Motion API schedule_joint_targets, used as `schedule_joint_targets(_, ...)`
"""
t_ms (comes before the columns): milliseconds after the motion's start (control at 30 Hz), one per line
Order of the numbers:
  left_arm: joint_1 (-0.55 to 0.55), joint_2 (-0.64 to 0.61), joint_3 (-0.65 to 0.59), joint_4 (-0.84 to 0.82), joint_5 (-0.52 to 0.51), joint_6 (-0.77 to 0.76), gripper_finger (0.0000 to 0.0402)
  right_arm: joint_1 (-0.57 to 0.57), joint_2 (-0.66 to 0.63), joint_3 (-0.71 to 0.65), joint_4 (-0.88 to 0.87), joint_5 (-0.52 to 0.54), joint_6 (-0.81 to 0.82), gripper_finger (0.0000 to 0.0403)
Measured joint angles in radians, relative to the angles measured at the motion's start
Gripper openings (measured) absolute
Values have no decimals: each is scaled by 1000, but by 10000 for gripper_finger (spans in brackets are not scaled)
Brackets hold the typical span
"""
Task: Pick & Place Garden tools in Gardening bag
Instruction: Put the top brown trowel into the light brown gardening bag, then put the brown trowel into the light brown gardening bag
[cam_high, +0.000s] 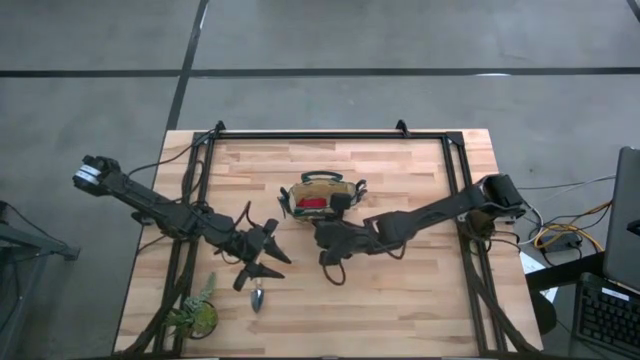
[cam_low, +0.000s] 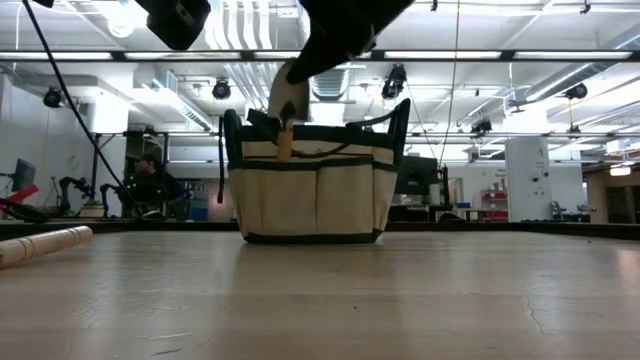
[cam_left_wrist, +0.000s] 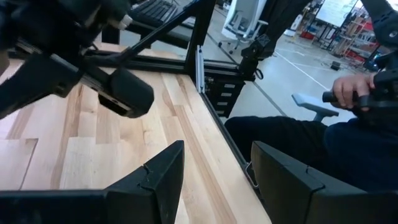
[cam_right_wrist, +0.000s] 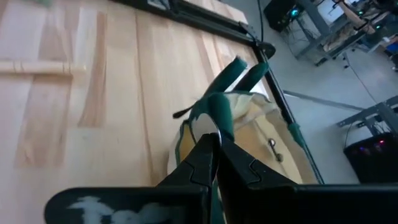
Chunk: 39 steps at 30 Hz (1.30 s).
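Your gardening bag is sitting mid-frame, already holding a red item. Your right gripper is pinching a trowel by its blade. Your left gripper is gaping empty; one trowel is waiting below.

Light falls evenly from overhead, so the bench reads bright in the high view, with only faint, soft shadows under the arms. In the low view, rows of ceiling strip lights glare from 10 to 2 o'clock, and the near wood at 6 o'clock is blurred and sheened. In the left wrist view the left end effector is a dark silhouette. The right wrist view looks slightly soft, possibly motion blur.
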Motion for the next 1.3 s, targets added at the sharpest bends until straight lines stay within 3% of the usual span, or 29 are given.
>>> schedule_joint_targets(667,-2,20,0,-1,-4,-9,191,-66,46,-2,29,-125,-22,8)
schedule_joint_targets(967,-2,20,0,-6,-11,-17,190,-68,46,-5,32,-130,-21,9)
schedule_joint_targets(1100,-2,20,0,-6,-11,-18,190,-69,46,-6,32,-130,-14,29)
schedule_joint_targets(1300,-2,20,0,-8,-11,-24,190,-66,46,-5,33,-129,-13,95)
